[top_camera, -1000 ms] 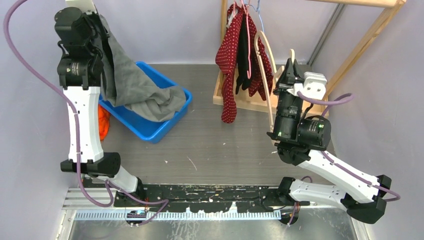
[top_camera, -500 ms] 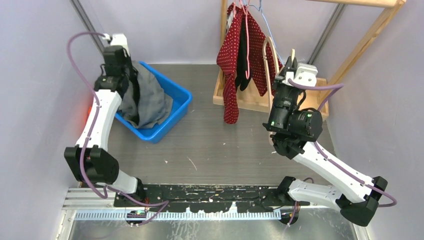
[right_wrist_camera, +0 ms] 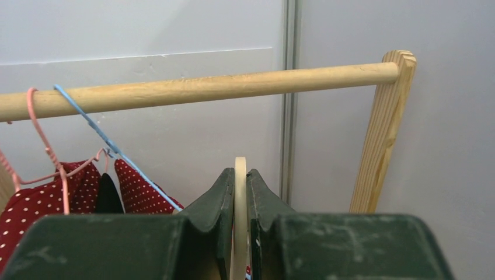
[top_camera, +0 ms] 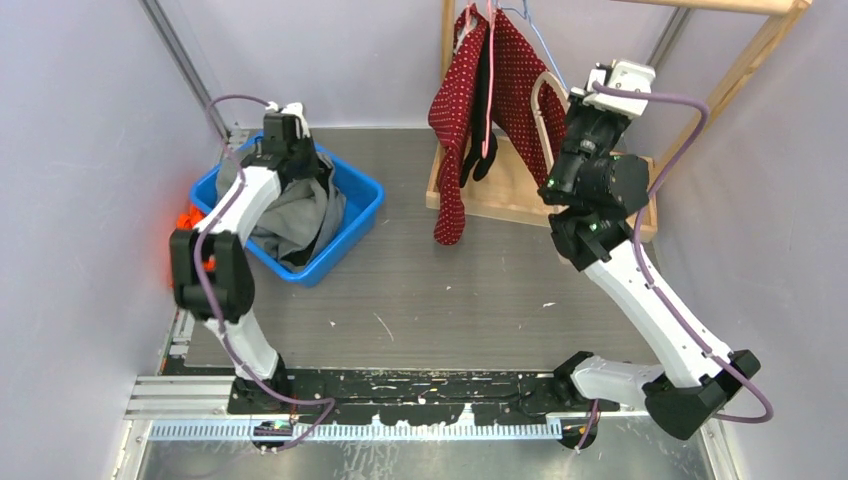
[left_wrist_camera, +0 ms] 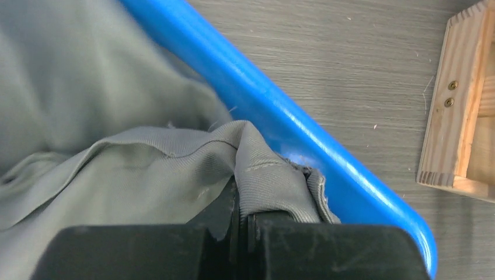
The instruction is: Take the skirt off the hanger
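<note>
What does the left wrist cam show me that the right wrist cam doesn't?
Only left wrist: the left gripper shut on the grey skirt over the blue bin, plus a corner of the rack base. Only right wrist: the right gripper shut on the wooden hanger below the rail, red dotted garment hanging to its left. Both: jaws closed on something, and part of the wooden rack.

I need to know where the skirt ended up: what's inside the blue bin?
The grey skirt lies heaped in the blue bin, one edge pinched in the shut left gripper. Anything beneath the cloth is covered, so I cannot tell.
</note>
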`<state>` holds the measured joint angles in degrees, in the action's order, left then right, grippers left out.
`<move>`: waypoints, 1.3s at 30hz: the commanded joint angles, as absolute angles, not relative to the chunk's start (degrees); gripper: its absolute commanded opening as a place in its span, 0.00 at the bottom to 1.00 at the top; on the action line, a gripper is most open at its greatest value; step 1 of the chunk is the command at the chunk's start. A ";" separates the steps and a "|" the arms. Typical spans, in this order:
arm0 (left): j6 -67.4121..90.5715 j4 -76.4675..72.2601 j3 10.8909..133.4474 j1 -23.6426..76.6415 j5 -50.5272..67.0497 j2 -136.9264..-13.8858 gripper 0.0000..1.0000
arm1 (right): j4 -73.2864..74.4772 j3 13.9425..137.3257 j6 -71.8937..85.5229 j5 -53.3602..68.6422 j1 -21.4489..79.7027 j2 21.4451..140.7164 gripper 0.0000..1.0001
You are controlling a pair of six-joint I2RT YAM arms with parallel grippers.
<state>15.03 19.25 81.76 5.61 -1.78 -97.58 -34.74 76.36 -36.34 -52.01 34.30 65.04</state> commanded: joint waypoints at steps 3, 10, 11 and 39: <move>20.93 16.40 85.89 6.30 11.21 -109.61 0.00 | -30.21 83.27 -33.77 -48.47 29.49 67.14 0.01; 21.34 12.53 78.54 6.59 6.18 -106.02 0.05 | -24.72 87.86 -31.40 -46.55 25.76 68.44 0.01; 20.97 12.85 78.04 6.59 5.43 -104.42 0.14 | -24.25 88.44 -31.43 -46.44 25.51 68.60 0.01; 20.73 13.73 68.25 6.86 -3.67 -84.73 1.00 | 1.14 95.65 -7.24 -39.10 25.50 52.99 0.01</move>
<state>20.71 15.86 67.96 6.74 -2.98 -87.50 4.86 96.33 -5.13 -38.09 25.63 50.22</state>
